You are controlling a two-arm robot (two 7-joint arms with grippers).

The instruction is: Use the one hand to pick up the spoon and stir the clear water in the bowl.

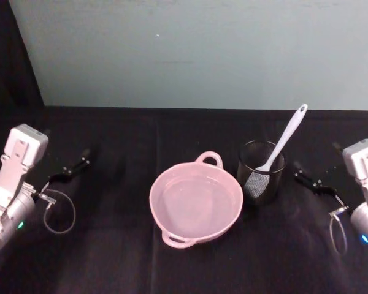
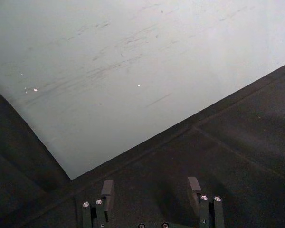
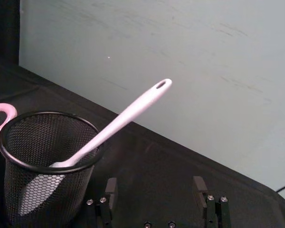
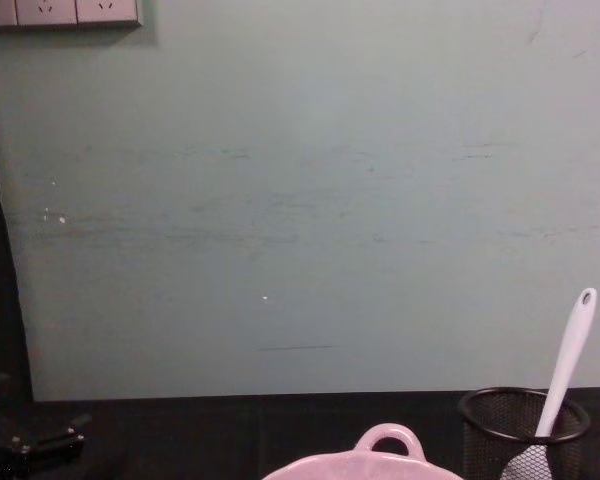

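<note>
Head view: spoon [image 1: 284, 142] stands ungrasped in the mesh cup [image 1: 273, 185] just beside the bowl [image 1: 154, 195]; right gripper [image 3: 155, 186], fingers spread, must next reach its handle; left gripper [image 2: 151, 186] idles at the desk's left, fingers spread.

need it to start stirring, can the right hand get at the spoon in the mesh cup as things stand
Probably yes. The right hand is open just to the right of the cup, and the spoon handle sticks up clear of the rim, leaning toward that side, with nothing between them.
</note>
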